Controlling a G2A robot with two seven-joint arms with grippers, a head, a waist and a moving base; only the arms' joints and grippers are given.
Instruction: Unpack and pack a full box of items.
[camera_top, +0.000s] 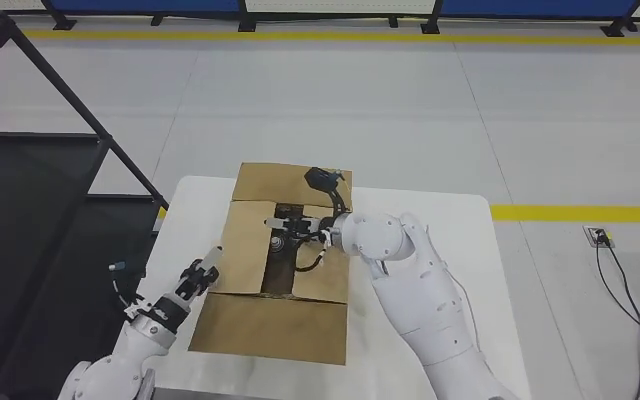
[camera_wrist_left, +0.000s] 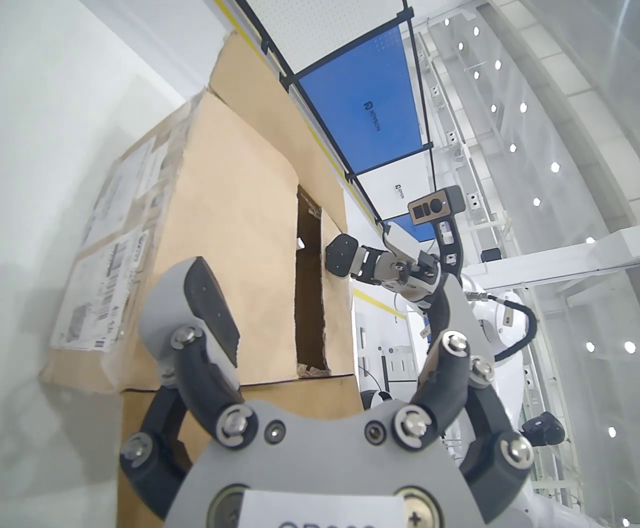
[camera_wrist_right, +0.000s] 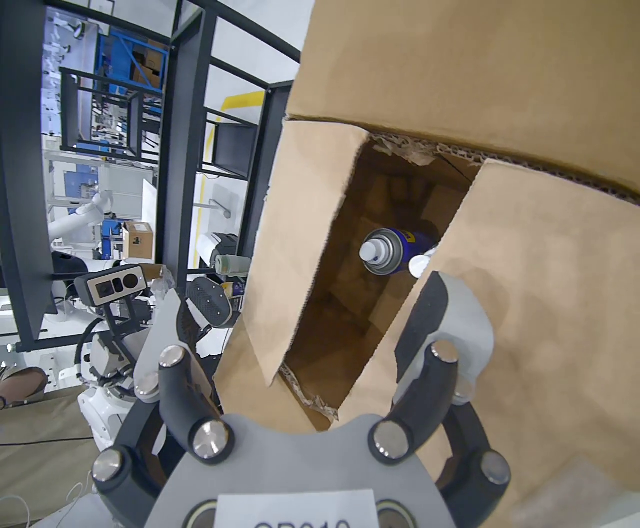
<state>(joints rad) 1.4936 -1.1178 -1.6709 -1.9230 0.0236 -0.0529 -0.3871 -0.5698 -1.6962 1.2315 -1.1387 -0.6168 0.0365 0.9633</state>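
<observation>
Looking down on the white surface (camera_top: 440, 230): the cardboard box (camera_top: 250, 235) sits on its left-middle part. Two outer flaps are folded out flat, one far, one near. Two inner flaps are half shut with a dark slot between them. Printed labels (camera_wrist_left: 110, 250) are stuck on the box side that faces my left arm.

My right arm comes in from the right side. The right pincer (camera_wrist_right: 305, 285) hangs over the slot, jaws wide, holding nothing. The edge of one inner flap runs between its fingers, and one pad sits at the other inner flap; cannot tell if it touches.

My left pincer (camera_top: 205, 266) is beside the box's left side, well above the surface and apart from the cardboard, jaws wide, holding nothing.

Inside the box, down through the slot, a blue spray can (camera_wrist_right: 384, 251) stands upright with its white nozzle up. A small white cap (camera_wrist_right: 419, 264) is just beside it, partly hidden by the flap.
</observation>
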